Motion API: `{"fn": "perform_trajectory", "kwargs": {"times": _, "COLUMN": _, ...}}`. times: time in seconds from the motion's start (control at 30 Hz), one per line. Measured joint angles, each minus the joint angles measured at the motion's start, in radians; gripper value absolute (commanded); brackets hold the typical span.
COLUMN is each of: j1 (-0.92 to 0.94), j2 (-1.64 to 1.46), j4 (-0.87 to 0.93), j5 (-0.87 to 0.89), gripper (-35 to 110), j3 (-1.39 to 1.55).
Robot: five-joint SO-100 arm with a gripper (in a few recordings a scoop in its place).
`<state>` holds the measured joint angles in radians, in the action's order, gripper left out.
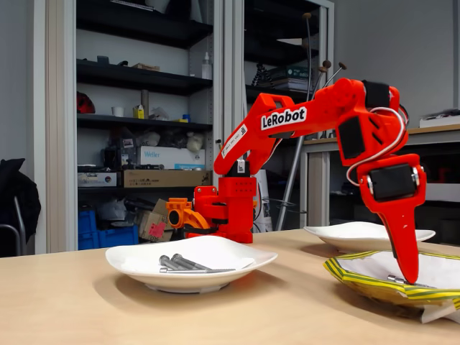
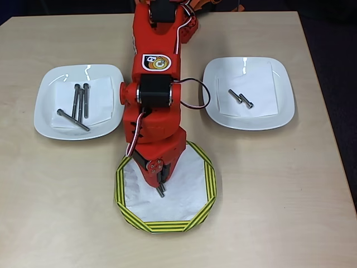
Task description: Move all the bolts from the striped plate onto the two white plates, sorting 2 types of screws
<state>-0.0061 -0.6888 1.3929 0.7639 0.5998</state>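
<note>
Bolt (image 2: 160, 191) under hand (image 2: 161, 185) fingers

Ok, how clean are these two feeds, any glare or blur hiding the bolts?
Overhead view: sharp and evenly lit, small glints on the left white plate's rim, bolts distinct; the pincer hides most of the bolt on the striped plate. Fixed view: foreground crisp, shelves behind dim and cluttered, soft shadows under the plates, no glare.
</note>
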Motion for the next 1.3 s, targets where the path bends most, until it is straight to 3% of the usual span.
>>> {"fn": "perform_trajectory", "kwargs": {"times": 0.33, "j1": 0.0, "j2": 0.032, "j4": -0.009, "j5": 0.04, "gripper": 8, "j3": -0.014}}
{"fn": "perform_trajectory", "kwargs": {"times": 1.3, "j1": 0.003, "j2": 0.029, "j4": 0.037, "j5": 0.204, "gripper": 0, "j3": -0.029}}
